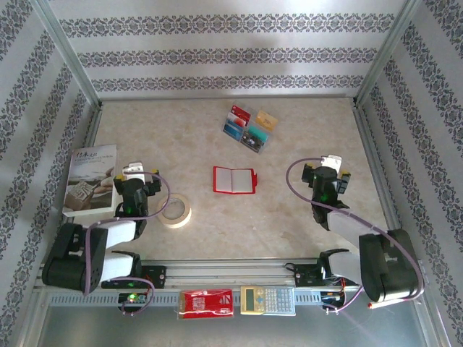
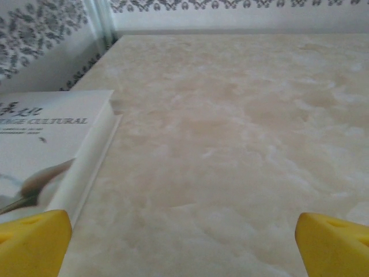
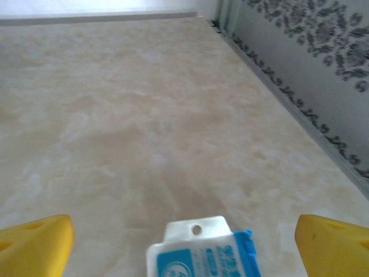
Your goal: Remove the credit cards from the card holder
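Observation:
The red card holder [image 1: 234, 180] lies open and flat at the table's middle, its greyish pockets facing up. Beyond it the credit cards lie together: red-with-white [image 1: 240, 114], yellow-orange [image 1: 266, 118], blue [image 1: 232, 130] and teal-and-black [image 1: 254, 138]. My left gripper [image 1: 134, 170] hovers left of the holder, open, its yellow fingertips [image 2: 31, 242] wide apart over bare table. My right gripper [image 1: 330, 163] is to the holder's right, also open [image 3: 184, 245]. A blue-and-white pack [image 3: 199, 251] lies between its spread fingers, touching neither.
A white book [image 1: 90, 179] [image 2: 46, 144] lies just left of the left gripper. A tape roll [image 1: 176, 210] sits near the left arm. A red packet [image 1: 206, 303] and a calculator [image 1: 268, 299] rest on the front rail. Patterned walls [image 3: 311, 69] close in the table.

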`<state>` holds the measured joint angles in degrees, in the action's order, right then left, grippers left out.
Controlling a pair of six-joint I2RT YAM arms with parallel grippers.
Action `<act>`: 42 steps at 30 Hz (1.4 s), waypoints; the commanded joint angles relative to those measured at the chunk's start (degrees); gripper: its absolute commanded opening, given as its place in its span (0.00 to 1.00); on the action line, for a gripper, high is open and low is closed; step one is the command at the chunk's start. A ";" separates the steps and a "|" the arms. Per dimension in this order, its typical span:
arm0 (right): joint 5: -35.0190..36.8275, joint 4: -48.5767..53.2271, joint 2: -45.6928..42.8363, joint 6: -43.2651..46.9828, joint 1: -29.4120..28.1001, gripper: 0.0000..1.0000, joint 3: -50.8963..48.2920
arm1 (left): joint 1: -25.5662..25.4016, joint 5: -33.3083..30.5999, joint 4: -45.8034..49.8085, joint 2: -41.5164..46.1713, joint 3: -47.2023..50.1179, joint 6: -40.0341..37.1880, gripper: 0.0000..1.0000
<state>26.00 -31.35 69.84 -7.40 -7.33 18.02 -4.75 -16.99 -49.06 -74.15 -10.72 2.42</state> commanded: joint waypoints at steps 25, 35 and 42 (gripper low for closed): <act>-16.05 -23.05 17.17 3.88 5.42 0.98 1.31 | 5.55 14.01 -7.35 -16.95 -10.29 -0.17 1.00; -15.98 -23.05 17.26 4.14 5.40 0.98 2.87 | 5.86 22.07 -3.78 -16.83 -11.97 -2.55 1.00; -15.84 -22.96 17.30 4.19 5.31 0.98 2.98 | 5.98 21.40 -3.88 -17.06 -12.13 -2.42 1.00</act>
<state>10.83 -52.86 87.29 -2.79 -2.35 20.16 0.84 3.05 -54.35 -91.35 -21.91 1.43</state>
